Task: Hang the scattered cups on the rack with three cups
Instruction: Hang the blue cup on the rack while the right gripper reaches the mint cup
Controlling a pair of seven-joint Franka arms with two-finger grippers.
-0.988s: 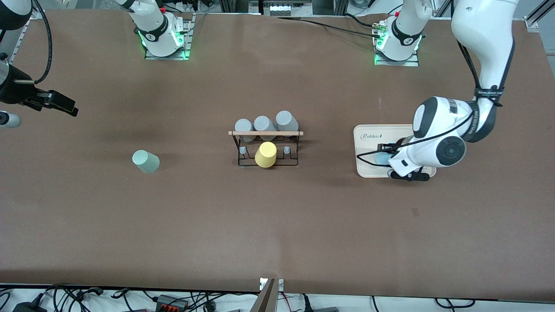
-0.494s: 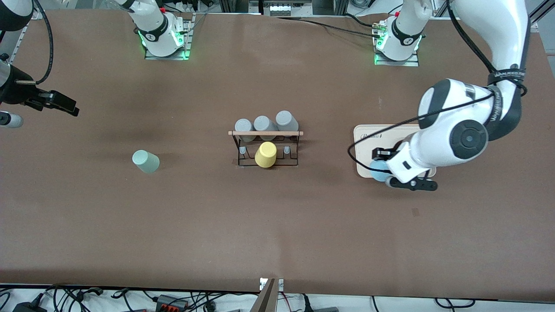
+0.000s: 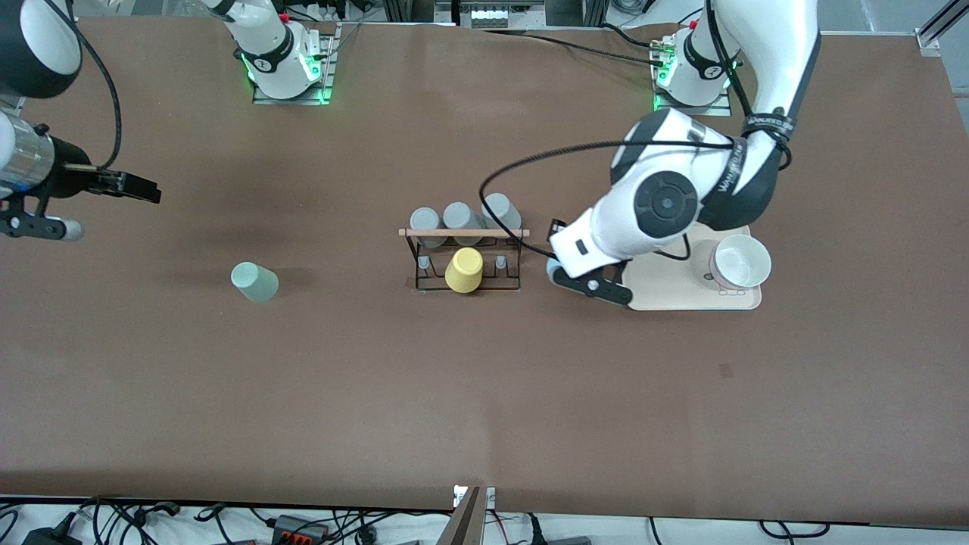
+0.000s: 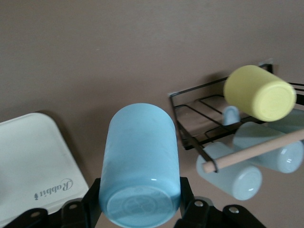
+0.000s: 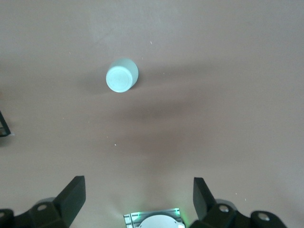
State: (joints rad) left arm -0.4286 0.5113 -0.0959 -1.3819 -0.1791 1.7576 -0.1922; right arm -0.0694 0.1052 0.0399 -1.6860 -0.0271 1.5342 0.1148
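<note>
My left gripper [image 3: 557, 259] is shut on the light blue cup [image 4: 140, 161] and holds it in the air beside the rack [image 3: 463, 261], at the rack's end toward the left arm. Only a sliver of this cup [image 3: 552, 267] shows in the front view. The black wire rack [image 4: 197, 102] has a wooden rod [image 3: 463, 232] across its top. The pale mint cup [image 3: 255, 281] lies on the table toward the right arm's end and also shows in the right wrist view [image 5: 121, 76]. My right gripper [image 3: 136, 187] is open and empty, up in the air, apart from the mint cup.
Three grey tumblers [image 3: 462, 218] and a yellow tumbler [image 3: 464, 270] hang on the rack. A beige tray [image 3: 666, 291] lies toward the left arm's end, with a pinkish cup, white inside [image 3: 739, 261], on it. The tray's corner [image 4: 33, 156] shows in the left wrist view.
My left arm lifted the blue cup off the tray and carried it toward the rack, uncovering the cup on the tray. My right gripper shifted slightly toward the table's middle.
</note>
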